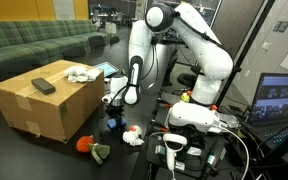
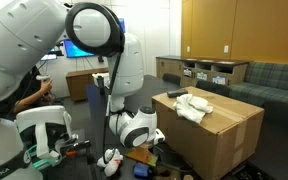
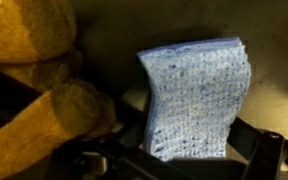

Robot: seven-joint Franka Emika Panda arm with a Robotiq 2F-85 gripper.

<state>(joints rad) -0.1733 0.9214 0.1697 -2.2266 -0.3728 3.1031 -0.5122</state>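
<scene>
— Since the blue sponge [image 3: 196,95] stands on edge beside the yellow plush toy [image 3: 34,100], are its flat faces offered to the gripper [image 3: 181,160]?
— Likely so. It sits between the fingers, low by the cardboard box [image 1: 44,105]. They stand either side of it, but whether they pinch it yet, I cannot tell.

— What is it?
— A blue sponge cloth [image 3: 196,100], thick, rough-textured and speckled with paler flecks.
— How does it sit?
— It stands upright, slightly bowed, with a wavy top edge. It fills the centre-right of the wrist view, from near the top almost to the bottom.
</scene>
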